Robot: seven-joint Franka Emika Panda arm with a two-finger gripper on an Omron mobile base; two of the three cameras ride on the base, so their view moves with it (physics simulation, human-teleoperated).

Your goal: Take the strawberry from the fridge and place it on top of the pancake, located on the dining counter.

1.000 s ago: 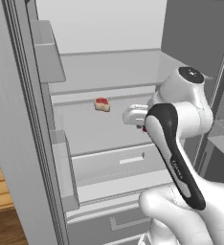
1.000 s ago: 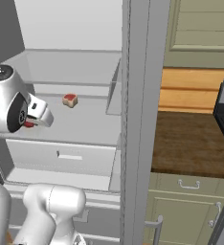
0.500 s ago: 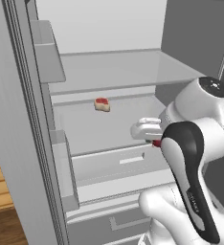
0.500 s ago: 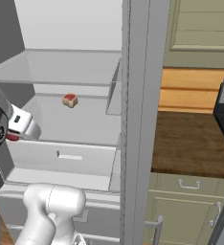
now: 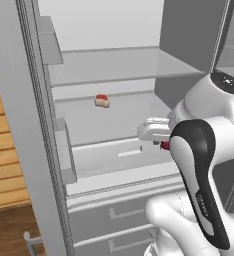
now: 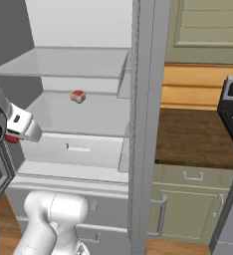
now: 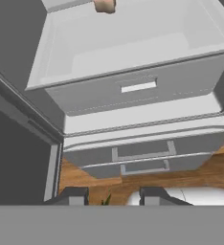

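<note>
Holding the strawberry, the gripper hangs in front of the open fridge in the left base view; a dark red speck shows just beside the black forearm, under the white hand. Past the hand, the pale block with a red top sits well back on the glass shelf, with bare shelf all around it.

From the right base view, the gripper is at the left edge, outside the shelf's front lip, the strawberry a red spot beneath the white hand. The pale block is well apart from it, deeper inside.

Looking along the hand, the two dark fingertips stand narrowly apart with a bit of green between them. Ahead lie the crisper drawer and the lower drawers, with wooden floor below.
</note>
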